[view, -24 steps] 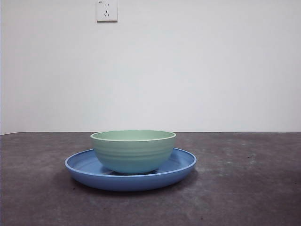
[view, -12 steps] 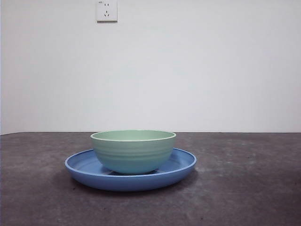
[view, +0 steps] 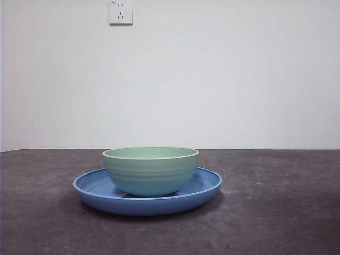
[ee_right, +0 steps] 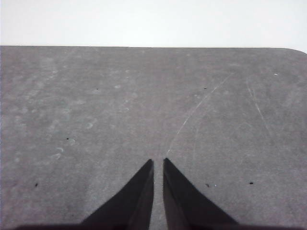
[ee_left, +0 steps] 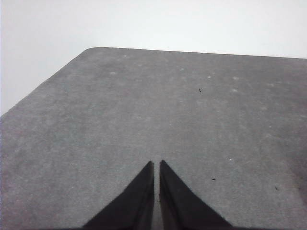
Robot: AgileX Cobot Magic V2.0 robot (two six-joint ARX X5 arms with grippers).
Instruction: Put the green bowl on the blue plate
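Observation:
The green bowl [view: 150,170] stands upright inside the blue plate [view: 95,187] in the front view, left of the table's middle. No arm shows in that view. In the left wrist view my left gripper [ee_left: 156,164] is shut over bare grey table, with nothing between its tips. My right gripper [ee_right: 158,162] is likewise shut over bare table in the right wrist view. Neither wrist view shows the bowl or the plate.
The dark grey table [view: 276,212] runs to a white wall with a power socket [view: 120,11] high at the left. The left wrist view shows a rounded table corner [ee_left: 91,50]; the right wrist view shows the table's far edge [ee_right: 144,46].

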